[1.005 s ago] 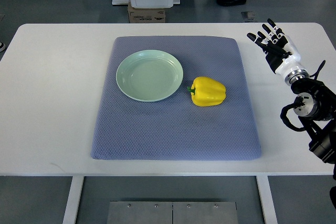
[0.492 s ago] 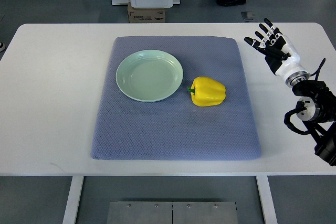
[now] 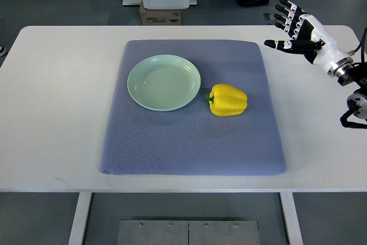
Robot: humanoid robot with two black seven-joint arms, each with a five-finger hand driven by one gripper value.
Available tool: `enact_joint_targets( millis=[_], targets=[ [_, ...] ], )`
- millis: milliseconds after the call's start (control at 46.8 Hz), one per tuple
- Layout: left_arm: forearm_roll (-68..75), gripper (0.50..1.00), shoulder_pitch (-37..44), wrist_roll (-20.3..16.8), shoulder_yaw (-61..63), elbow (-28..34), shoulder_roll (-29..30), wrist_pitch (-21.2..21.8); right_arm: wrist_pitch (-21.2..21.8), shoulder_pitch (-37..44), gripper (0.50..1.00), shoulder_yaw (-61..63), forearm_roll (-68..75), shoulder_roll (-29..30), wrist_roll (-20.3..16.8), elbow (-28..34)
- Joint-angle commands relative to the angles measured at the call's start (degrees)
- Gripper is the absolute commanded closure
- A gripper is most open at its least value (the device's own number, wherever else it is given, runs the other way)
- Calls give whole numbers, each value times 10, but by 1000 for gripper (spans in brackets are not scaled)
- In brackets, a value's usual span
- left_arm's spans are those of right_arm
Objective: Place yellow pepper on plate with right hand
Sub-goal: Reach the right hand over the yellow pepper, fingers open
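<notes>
Top view shows the right hand (image 3: 298, 24) has risen and swung toward the table's far right corner since a second ago, fingers spread, holding nothing; the approach has barely begun. One yellow pepper (image 3: 228, 100) lies untouched on one blue mat (image 3: 189, 142), just beside one pale green plate (image 3: 164, 82).
</notes>
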Motion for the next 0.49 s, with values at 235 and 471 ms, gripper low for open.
enact_joint_targets(
  millis=[235, 471],
  targets=[
    [0, 500, 0, 0, 0, 0, 0, 0, 0, 91, 513, -195, -18, -34, 34, 35],
    [0, 500, 0, 0, 0, 0, 0, 0, -1, 125, 523, -258, -71, -29, 34, 38]
  ],
)
